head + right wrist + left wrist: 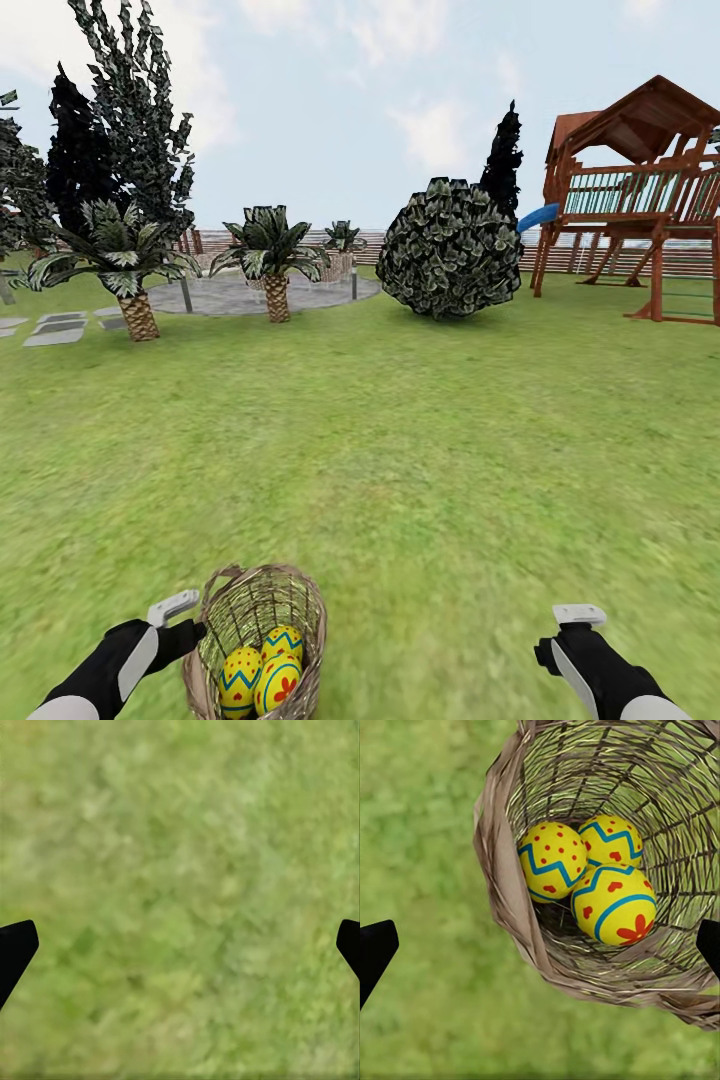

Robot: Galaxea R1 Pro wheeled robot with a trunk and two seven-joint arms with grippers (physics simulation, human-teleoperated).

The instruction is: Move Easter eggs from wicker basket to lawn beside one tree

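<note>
Eggs: we saw all three Easter eggs (585, 874) lying in the wicker basket (255, 640) at six o'clock on the lawn (420, 450)
Claws: left claw (175, 612) spread wide beside the rim, empty; right claw (578, 620) wide, empty
Progress: nothing moved; every egg remained

The wicker basket (255, 640) and its eggs (262, 672) are cut off by the head view's lower edge.

Both arms are glossy black with pale grey panels (white nearer the elbows); each tool, the left tool (178, 606) and the right tool (579, 614), is light grey with black fingertips (375, 952).
</note>
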